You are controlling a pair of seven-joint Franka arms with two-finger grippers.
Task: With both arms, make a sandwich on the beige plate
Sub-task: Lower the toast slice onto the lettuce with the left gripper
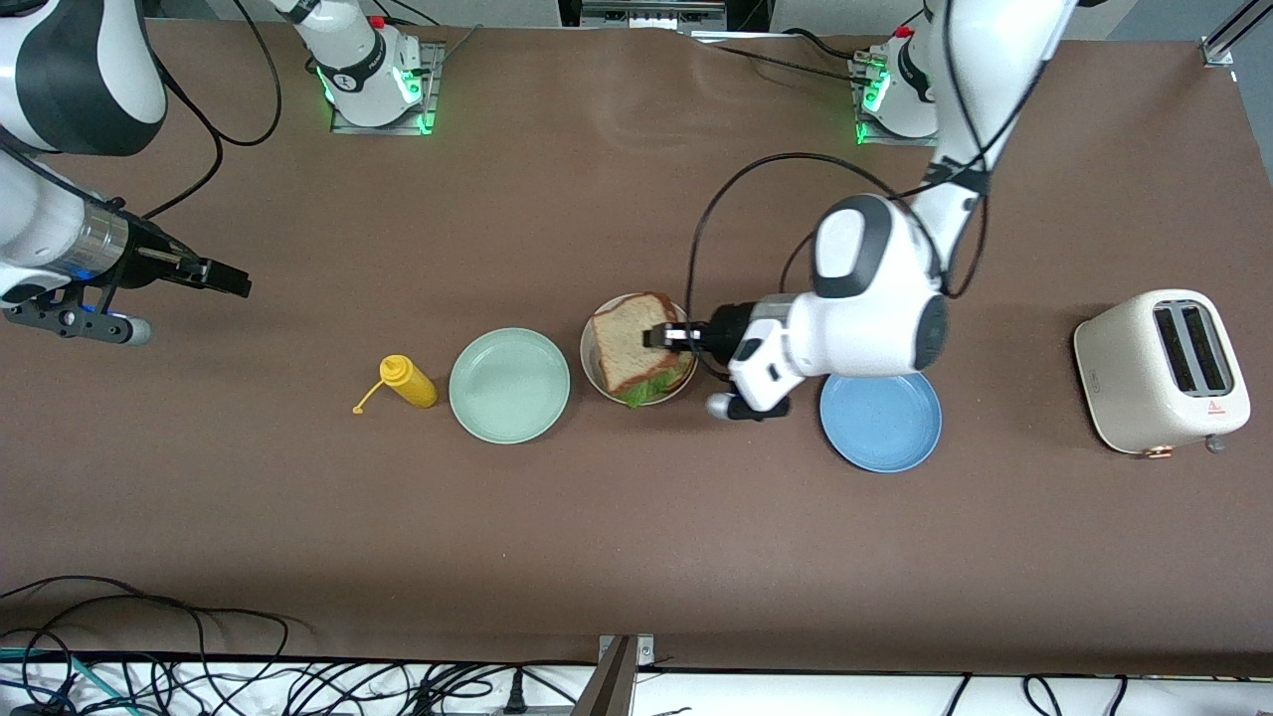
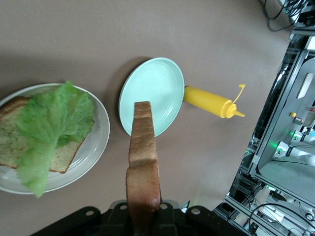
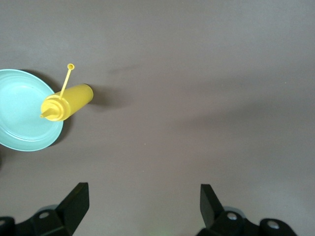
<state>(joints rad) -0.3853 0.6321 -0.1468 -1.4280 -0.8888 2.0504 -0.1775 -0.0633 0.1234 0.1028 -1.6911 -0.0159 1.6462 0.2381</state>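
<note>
From the front you see the left hand (image 1: 664, 336) pinching a bread slice (image 1: 629, 343) over the beige plate (image 1: 595, 375). Your left wrist view shows lettuce (image 2: 51, 130) on the lower slice (image 2: 19, 142) there, beside the green plate (image 2: 156, 91). Your right wrist view shows the right hand (image 3: 142, 204) spread over bare desk (image 3: 206, 88) near the yellow bottle (image 3: 66, 102)

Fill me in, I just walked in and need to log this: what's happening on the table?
The left gripper is shut on a slice of bread, holding it over the beige plate, where another slice already lies under a lettuce leaf. The right gripper waits open above bare table at its own end, near the yellow bottle and green plate.
</note>
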